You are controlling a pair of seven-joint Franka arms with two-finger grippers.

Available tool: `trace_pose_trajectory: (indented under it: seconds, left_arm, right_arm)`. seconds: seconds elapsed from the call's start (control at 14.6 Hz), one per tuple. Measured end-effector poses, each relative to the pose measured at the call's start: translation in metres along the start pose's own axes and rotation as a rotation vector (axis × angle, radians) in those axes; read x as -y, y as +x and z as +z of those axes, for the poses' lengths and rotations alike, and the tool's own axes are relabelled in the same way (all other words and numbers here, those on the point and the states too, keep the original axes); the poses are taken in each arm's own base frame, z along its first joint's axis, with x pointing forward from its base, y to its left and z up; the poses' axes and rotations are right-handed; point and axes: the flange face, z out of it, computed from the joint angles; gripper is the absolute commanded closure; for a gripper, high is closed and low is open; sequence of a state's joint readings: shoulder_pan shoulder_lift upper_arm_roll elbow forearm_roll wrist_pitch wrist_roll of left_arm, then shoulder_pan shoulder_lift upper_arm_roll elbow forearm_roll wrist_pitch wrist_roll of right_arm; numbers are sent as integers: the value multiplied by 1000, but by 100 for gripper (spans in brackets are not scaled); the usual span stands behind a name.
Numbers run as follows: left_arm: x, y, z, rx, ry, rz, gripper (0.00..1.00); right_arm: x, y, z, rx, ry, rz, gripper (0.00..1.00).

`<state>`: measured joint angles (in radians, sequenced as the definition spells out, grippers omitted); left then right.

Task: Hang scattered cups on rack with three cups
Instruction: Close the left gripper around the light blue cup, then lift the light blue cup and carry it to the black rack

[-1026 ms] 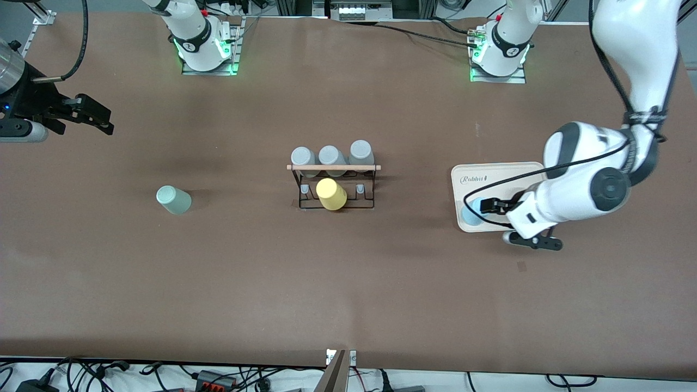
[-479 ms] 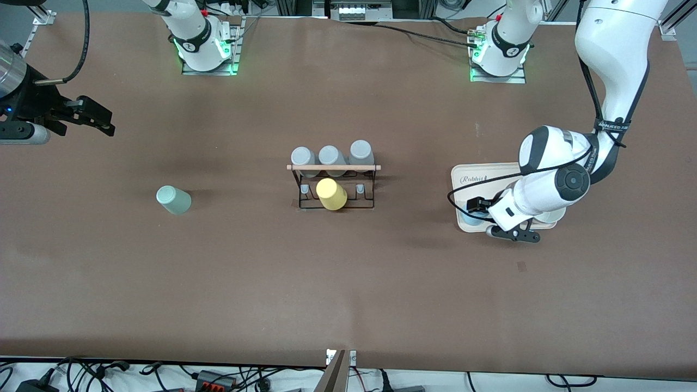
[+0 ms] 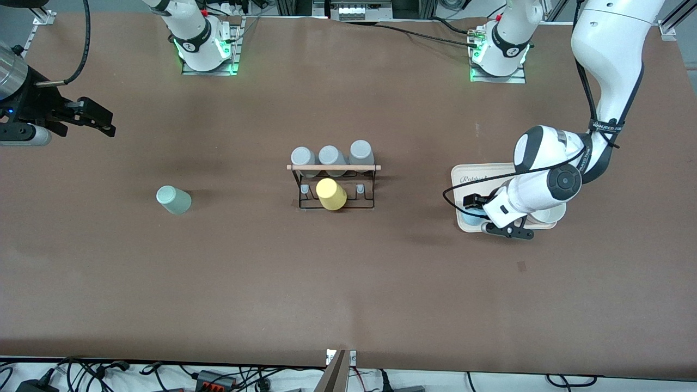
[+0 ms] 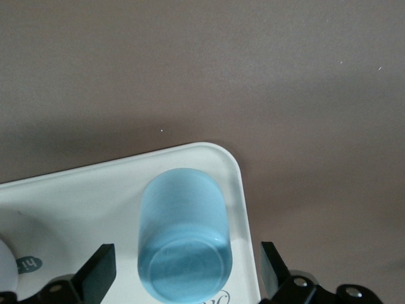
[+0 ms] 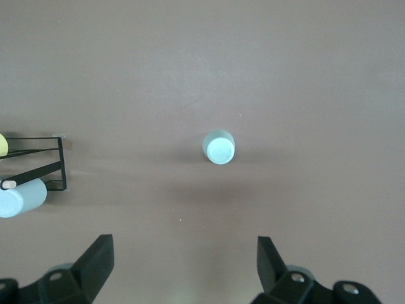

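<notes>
Two tumblers lay scattered: one pale mint green tumbler (image 3: 173, 200) stood upside down on the bare table toward the right arm's end, well apart from everything else, and one light blue tumbler (image 4: 184, 240) stood upside down in a corner of the beige tray (image 3: 462, 181) toward the left arm's end. One rack (image 3: 334, 187), a black wire frame with a light wooden rod (image 3: 333, 167) across its top, stood at the middle of the table. Four cups were on it: three grey cups (image 3: 331, 157) in a row along the rod, farther from the front camera, and one yellow cup (image 3: 331, 194) on the nearer row, with two short pegs showing bare beside it. One white round dish (image 3: 546, 215), mostly hidden under the left arm, also sat on the tray. The left gripper (image 4: 184, 282) was low over the tray with its fingers spread wide, one on each side of the light blue tumbler and apart from it. The right gripper (image 5: 184, 272) hung high over the right arm's end of the table, waiting, its fingers spread open and holding nothing. One brown mat (image 3: 348, 283) covered the whole table, and cables and power strips lay along the edge nearest the front camera.
</notes>
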<state>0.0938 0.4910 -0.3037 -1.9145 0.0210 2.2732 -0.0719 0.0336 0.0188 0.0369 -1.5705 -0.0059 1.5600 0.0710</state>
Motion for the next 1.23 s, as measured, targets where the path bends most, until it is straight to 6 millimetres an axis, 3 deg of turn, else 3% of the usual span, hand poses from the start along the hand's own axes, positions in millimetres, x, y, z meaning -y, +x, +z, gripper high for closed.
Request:
trace_pose_trajectory:
  seconds: [0.41, 0.62, 0.89, 1.03, 1.23]
  left_arm:
    - [1, 0, 3, -5, 11, 9, 40]
    - [1, 0, 3, -10, 11, 9, 68]
    - [0, 1, 0, -17, 11, 10, 84]
    - [-3, 6, -13, -5, 12, 13, 87]
    - [-23, 22, -78, 33, 14, 34, 98]
  right_arm:
    - [0, 0, 0, -1, -1, 0, 0]
    - [0, 1, 0, -6, -10, -1, 0]
    - [0, 2, 1, -8, -11, -2, 0]
    - [0, 3, 2, -7, -11, -2, 0]
    - [0, 5, 6, -2, -11, -2, 0]
